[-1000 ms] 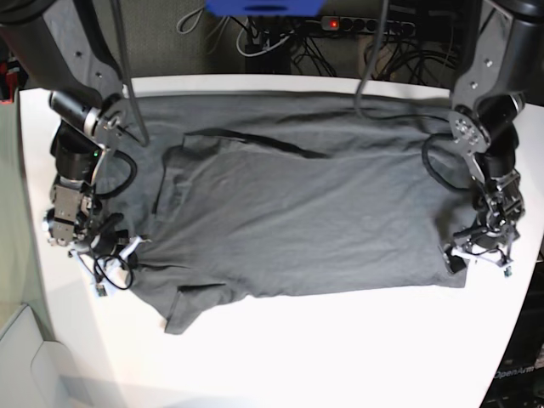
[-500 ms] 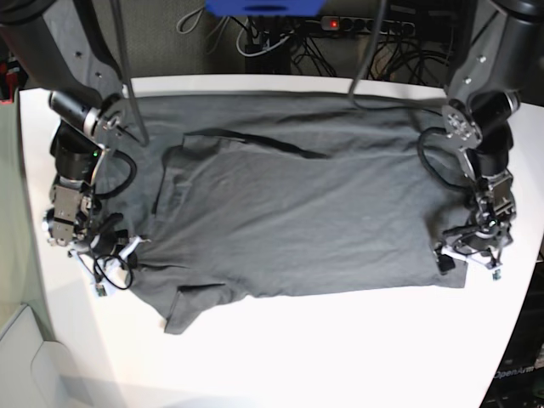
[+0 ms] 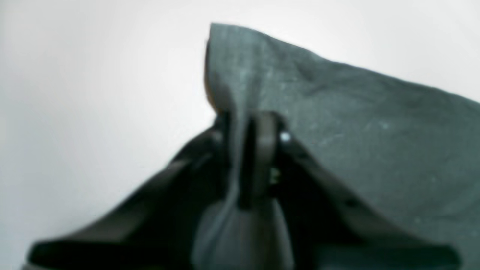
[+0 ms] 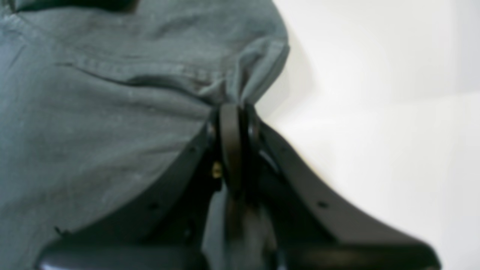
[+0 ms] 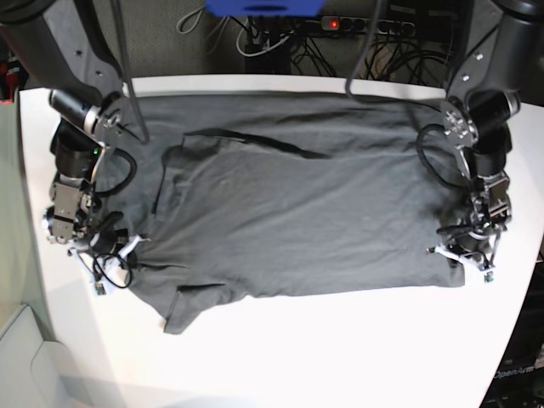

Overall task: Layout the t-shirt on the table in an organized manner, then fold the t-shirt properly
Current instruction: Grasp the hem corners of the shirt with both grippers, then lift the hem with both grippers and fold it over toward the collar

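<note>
The dark grey t-shirt [image 5: 289,204] lies spread across the white table [image 5: 340,348], with one sleeve poking out at the front left. At the shirt's front right corner, my left gripper [image 5: 460,255] is shut on the fabric. In the left wrist view the t-shirt [image 3: 356,131] corner rises pinched inside the left gripper [image 3: 240,131]. My right gripper [image 5: 127,248] sits at the shirt's left edge, by the sleeve. In the right wrist view the right gripper [image 4: 234,112] is shut on a bunched hem of the t-shirt [image 4: 93,112].
Behind the table a power strip [image 5: 357,24] with a red light lies among cables on the dark floor. A blue object [image 5: 263,7] hangs at the top middle. The table's right edge runs close beside the left arm. Bare white tabletop spans the front.
My left gripper has shifted inward onto the shirt's front right corner and gone from open to shut on it. The right arm and the shirt's body have not moved.
</note>
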